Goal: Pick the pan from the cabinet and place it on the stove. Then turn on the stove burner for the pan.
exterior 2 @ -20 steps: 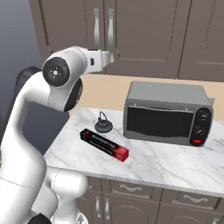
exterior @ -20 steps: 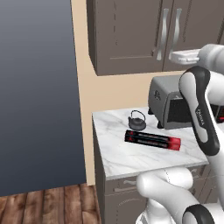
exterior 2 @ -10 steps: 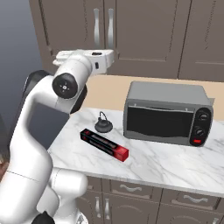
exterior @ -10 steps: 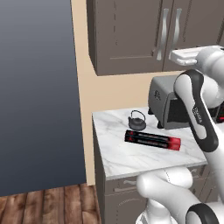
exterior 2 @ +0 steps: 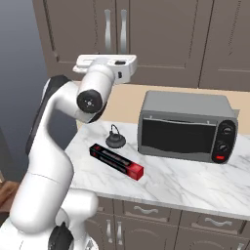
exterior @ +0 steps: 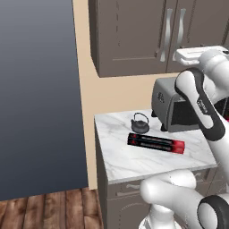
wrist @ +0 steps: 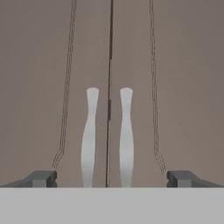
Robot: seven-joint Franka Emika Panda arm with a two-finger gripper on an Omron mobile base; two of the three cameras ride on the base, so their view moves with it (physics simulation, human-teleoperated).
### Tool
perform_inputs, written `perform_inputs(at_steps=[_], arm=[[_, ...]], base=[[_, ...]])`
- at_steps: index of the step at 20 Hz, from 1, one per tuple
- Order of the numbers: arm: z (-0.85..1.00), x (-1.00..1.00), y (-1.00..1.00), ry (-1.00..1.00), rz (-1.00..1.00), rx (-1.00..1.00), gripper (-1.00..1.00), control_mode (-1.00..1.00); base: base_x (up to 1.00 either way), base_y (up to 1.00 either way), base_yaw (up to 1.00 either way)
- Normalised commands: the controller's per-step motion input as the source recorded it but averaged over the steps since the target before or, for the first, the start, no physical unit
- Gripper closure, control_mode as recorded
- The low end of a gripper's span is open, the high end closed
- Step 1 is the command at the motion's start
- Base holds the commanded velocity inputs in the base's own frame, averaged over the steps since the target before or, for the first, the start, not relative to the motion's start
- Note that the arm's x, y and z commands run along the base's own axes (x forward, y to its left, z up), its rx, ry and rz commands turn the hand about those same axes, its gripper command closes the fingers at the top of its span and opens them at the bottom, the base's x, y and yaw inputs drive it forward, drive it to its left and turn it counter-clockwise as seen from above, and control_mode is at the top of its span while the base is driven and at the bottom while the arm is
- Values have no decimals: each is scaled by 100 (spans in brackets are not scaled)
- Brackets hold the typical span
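Note:
The cabinet (wrist: 39, 65) faces me with both panelled doors shut, and its two curved silver handles (wrist: 89, 135) stand either side of the centre seam. My gripper (wrist: 112, 178) is open, its fingertips (wrist: 41, 178) spread wide outside both handles with nothing between them. In the base views the white hand (exterior 2: 105, 63) sits level in front of the cabinet (exterior 2: 161, 34), just below the handles (exterior 2: 114, 29). The hand (exterior: 197, 53) also appears above the cabinet's bottom edge. The pan is hidden and the stove is out of view.
Below the hand, a marble counter (exterior 2: 195, 180) carries a small black teapot (exterior 2: 115, 139), a long red-and-black box (exterior 2: 117, 162) and a grey toaster oven (exterior 2: 185, 126). A tall dark panel (exterior: 36, 89) stands left of the counter's end.
The arm's elbow has swung toward the cabinet and a little lower, while the hand has stayed in front of the door handles. The jaws remain wide.

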Motion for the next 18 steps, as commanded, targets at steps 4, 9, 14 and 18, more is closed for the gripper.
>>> perform_inputs(at_steps=[4, 9, 14, 18], arm=[[3, 40, -6, -7, 0, 0, -100, -100], [3, 46, 0, -2, 0, 0, -100, -100], [5, 42, -1, 0, 0, 0, -100, -100], [7, 39, -12, 0, 0, 0, -100, -100]], base=[[0, 0, 0], [0, 0, 0], [0, 0, 0], [0, 0, 0]])
